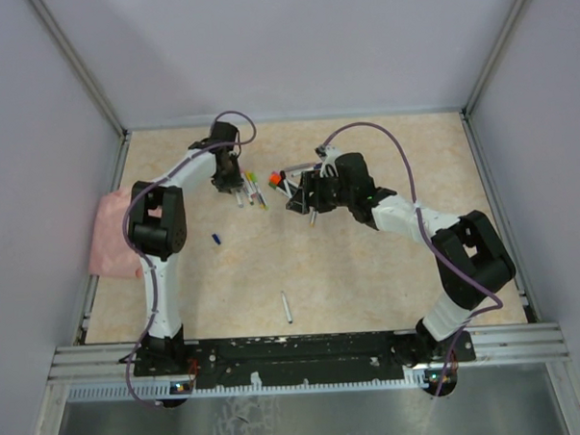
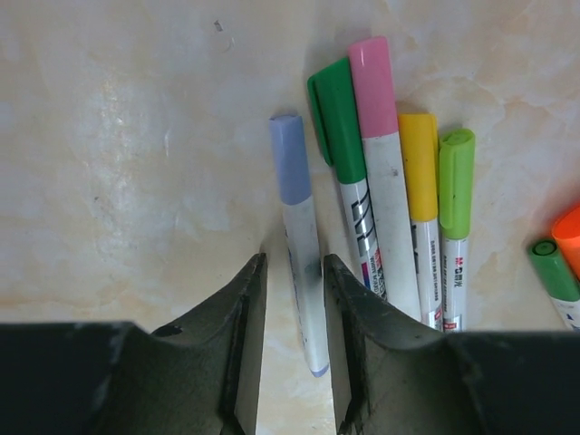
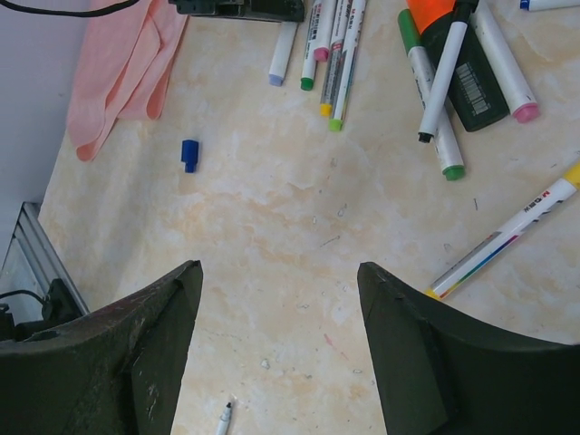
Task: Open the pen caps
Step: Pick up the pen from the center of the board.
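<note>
L gripper (image 2: 294, 259) is sitting low over the table (image 1: 369, 272), far side, left of centre in top view.
- Lavender-capped pen (image 2: 304, 299) is lying flat betw. its fingers, barrel running lengthwise thru the gap.
- Lavender cap (image 2: 291, 161) is poking out past the fingertips, seated on the barrel.
- Jaws are standing narrow, approx. barrel width.
- Finger nearest the pen row (image 2: 353, 326) is appearing to touch the barrel.
- Other finger (image 2: 243, 326) is showing a thin strip of table betw. itself and the barrel.
- Cannot tell if the pen is clamped or only bracketed.

Just beside that pen, 4 capped pens are lying parallel and packed together:
- dark green cap (image 2: 333, 118)
- pink cap (image 2: 373, 83)
- yellow cap (image 2: 418, 152)
- lime cap (image 2: 456, 170)

R gripper (image 3: 278, 272) is hovering over bare table, jaws spread wide, holding nothing and touching nothing.
- Pen pile is lying ahead of it.
- Dark highlighter (image 3: 469, 86) w/ orange end is sitting in that pile.
- Thin capped pen (image 3: 444, 77), black cap, is lying across the highlighter.
- Yellow-ended pen (image 3: 507, 237) is lying apart from the pile.

Loose blue cap (image 3: 189, 154) is lying alone on the table near the pink cloth (image 3: 122, 72). It is well apart from both grippers.

Lone pen barrel (image 1: 286, 306) is lying nearer the arm bases.
</note>
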Robot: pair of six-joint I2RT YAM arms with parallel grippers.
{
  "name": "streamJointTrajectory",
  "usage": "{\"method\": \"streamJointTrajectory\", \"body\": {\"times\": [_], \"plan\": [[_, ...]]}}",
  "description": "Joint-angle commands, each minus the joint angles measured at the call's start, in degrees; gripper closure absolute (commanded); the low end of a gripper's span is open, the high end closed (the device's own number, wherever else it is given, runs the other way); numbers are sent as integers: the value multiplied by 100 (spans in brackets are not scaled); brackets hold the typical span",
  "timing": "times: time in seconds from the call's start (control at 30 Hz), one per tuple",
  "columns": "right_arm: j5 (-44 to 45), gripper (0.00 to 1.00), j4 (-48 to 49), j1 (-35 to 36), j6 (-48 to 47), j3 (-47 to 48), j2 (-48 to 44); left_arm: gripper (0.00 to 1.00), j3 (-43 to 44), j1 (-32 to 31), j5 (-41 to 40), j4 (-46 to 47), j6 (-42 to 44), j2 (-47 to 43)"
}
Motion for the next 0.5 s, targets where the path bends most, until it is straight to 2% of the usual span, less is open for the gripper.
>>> {"method": "streamJointTrajectory", "body": {"times": [0.0, 0.13, 0.37, 0.47], "plan": [[-92, 30, 297, -58, -20, 180, -62, 65, -253, 10, -187, -109, 113, -22], [-152, 30, 291, -67, -28, 161, -86, 74, -448, 10, -352, -110, 201, -109], [-429, 34, 247, -65, -57, 153, -184, 100, -598, 19, -311, 17, 291, -472], [-564, 34, 248, -65, -73, 109, -330, 100, -799, 19, -111, 235, 291, -865]]}}
